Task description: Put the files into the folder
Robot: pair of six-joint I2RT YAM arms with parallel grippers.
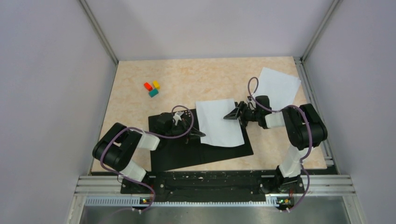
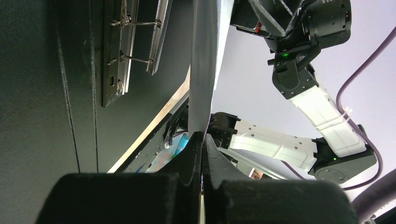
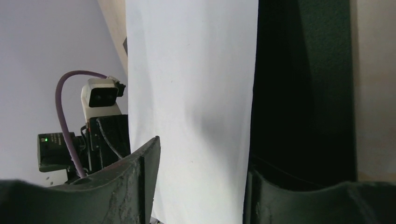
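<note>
- I'm watching the left gripper pinching the left edge of a sheet. Its fingers are closed tight on the paper, which is rising edge-on out of them in the left wrist view.
- The right gripper is sitting at the sheet's opposite edge with its fingers spread wide, one on each side of the paper. I can't tell whether either finger is touching it.
- The sheet is stretching between the two grippers over the right half of the folder, and its far end is reaching past the folder's far edge.
- The folder is lying open, black inside up, at the near middle of the table, just ahead of the arm bases.
- Its metal clip is showing just left of the sheet in the left wrist view. I can't tell whether it is open or clamped.
- The second sheet is lying flat in the far right corner, well apart from the folder.
- Three small blocks, red, yellow and green, are sitting bunched together beyond the folder on the left.
</note>
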